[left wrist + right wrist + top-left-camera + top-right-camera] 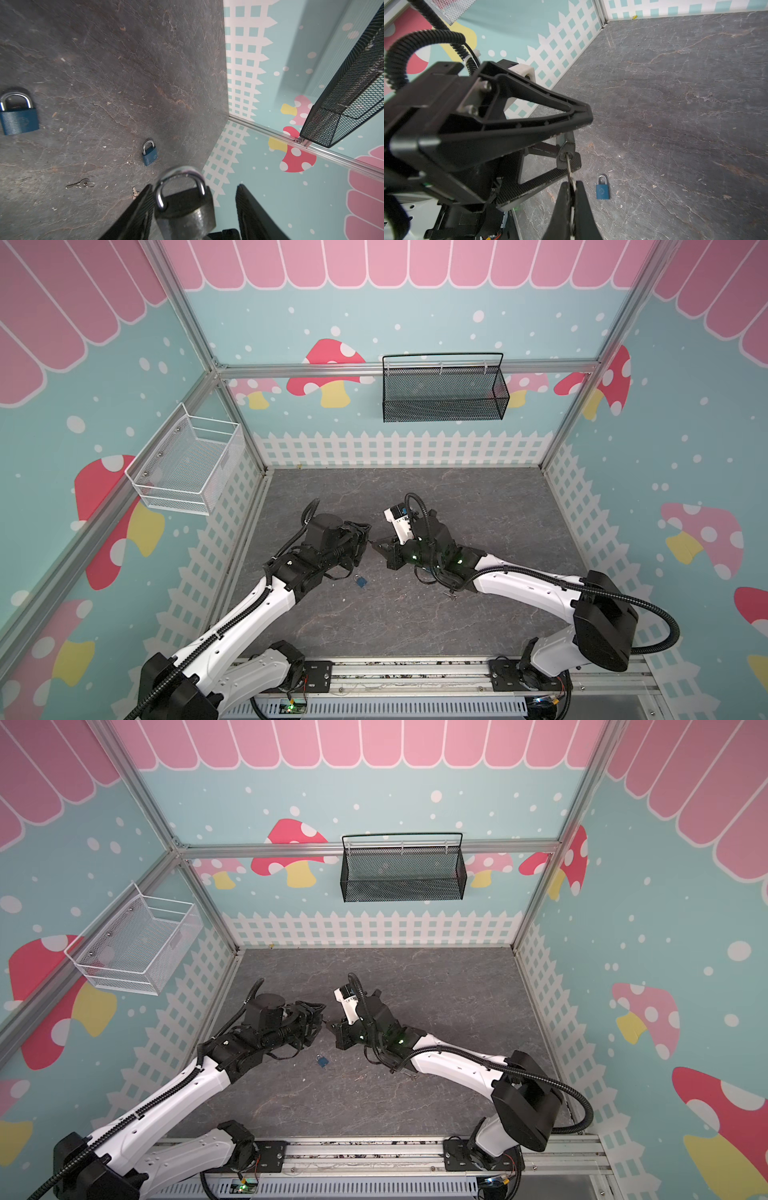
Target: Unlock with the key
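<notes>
A dark padlock (185, 212) with a silver shackle sits between the fingers of my left gripper (194, 186), raised above the floor. It leans against one finger (141, 205), and a clear gap separates it from the other finger (249, 207), so the jaws stand open. A silver key (569, 168) is inserted in the keyhole on the padlock's underside (566, 154). My right gripper (572, 187) is shut on the key's head. In both top views the two grippers (365, 537) (376, 547) meet tip to tip over the middle of the floor.
A blue padlock (360, 582) (602, 188) lies on the floor below the grippers. The left wrist view shows two blue padlocks (149, 153) (17, 116) and a loose key (80, 184). A black mesh basket (442, 393) and a white basket (187, 464) hang on the walls.
</notes>
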You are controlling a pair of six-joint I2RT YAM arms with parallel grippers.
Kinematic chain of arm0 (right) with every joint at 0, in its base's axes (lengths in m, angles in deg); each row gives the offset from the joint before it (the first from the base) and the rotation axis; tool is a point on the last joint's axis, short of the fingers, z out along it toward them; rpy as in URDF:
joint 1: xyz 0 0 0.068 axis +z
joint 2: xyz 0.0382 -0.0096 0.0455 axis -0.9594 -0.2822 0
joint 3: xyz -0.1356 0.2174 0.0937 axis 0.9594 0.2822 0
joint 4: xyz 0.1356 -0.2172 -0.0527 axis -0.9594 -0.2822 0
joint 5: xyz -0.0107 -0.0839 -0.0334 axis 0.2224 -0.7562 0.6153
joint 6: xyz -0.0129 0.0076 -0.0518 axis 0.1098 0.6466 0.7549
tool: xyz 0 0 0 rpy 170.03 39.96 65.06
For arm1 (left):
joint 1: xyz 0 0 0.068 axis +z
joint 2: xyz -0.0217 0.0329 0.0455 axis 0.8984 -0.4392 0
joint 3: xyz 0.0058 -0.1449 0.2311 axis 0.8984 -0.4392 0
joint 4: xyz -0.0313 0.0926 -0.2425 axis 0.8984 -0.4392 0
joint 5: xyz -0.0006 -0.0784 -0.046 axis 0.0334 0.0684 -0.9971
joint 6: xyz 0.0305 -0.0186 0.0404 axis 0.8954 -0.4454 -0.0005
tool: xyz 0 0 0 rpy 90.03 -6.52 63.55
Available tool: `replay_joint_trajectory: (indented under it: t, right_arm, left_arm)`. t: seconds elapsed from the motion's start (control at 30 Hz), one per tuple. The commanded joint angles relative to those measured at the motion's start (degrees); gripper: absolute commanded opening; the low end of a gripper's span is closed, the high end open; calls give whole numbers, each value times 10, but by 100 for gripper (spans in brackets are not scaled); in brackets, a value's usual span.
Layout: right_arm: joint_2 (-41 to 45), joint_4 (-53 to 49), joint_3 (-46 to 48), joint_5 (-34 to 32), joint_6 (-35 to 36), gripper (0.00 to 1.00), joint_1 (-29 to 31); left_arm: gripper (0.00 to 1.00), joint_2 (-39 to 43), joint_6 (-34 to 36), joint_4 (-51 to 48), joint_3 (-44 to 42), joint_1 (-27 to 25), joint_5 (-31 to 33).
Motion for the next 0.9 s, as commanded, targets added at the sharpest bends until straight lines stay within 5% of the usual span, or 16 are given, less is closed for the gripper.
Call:
replay_joint_trajectory:
  t: [0.0, 0.5, 0.87]
  right_arm:
    - [3, 21, -16, 1, 0, 0, 6]
    - [3, 13, -20, -9, 11, 0, 12]
    - [2, 3, -28, -13, 16, 0, 15]
  left_arm:
    - [60, -3, -17, 6, -7, 4, 7]
    - [48, -8, -22, 5, -12, 12, -5]
    - [24, 0, -10, 3, -10, 12, -3]
